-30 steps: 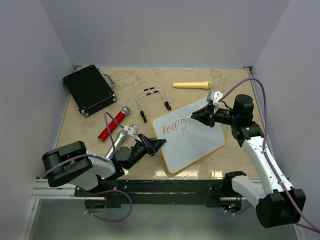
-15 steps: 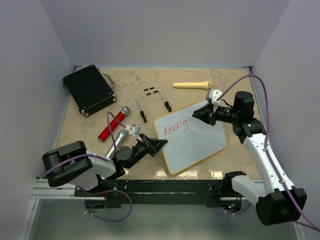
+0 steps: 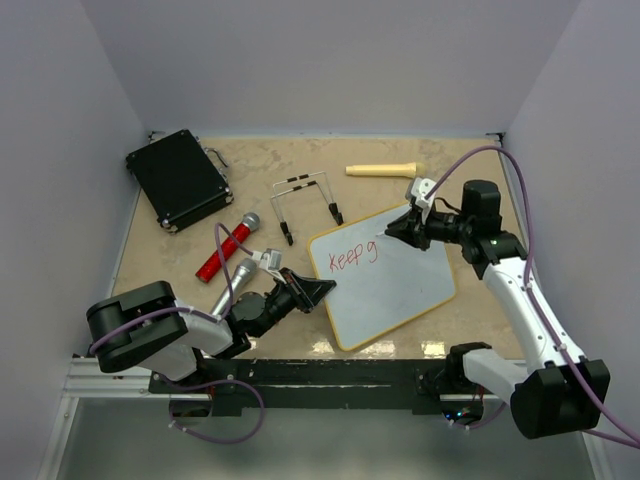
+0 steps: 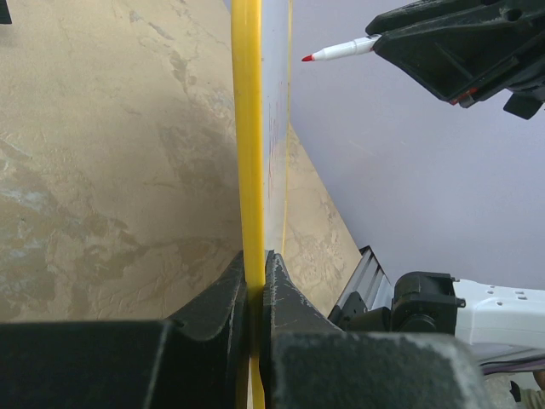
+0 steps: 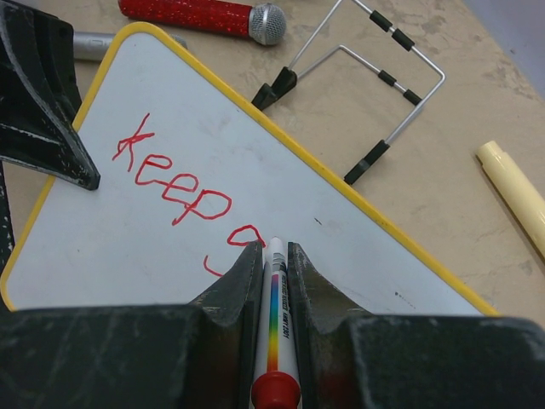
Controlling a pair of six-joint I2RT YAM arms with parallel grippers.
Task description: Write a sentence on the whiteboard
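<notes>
On the tan tabletop (image 3: 470,190), a sentence barely begun: red marker words (image 3: 352,255) read "Keep g".
Clamped on the rim of the white, yellow-framed whiteboard (image 3: 400,285) mid-table, the left gripper (image 3: 322,289) steadies it; the right gripper (image 3: 391,230) is closed round a white marker pen (image 5: 276,324), tip just beside the "g". Light, even strokes would serve. The black rectangular case (image 3: 178,178) lies closed, contents unseen.

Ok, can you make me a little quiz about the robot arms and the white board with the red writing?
1. True or false: the left pincer is clamped on the yellow edge of the whiteboard.
2. What does the right pincer hold? A) a marker B) a spoon C) a toothbrush
3. Fill the gap: the red writing reads "____ g".

Key: 1 true; 2 A; 3 Keep.
</notes>
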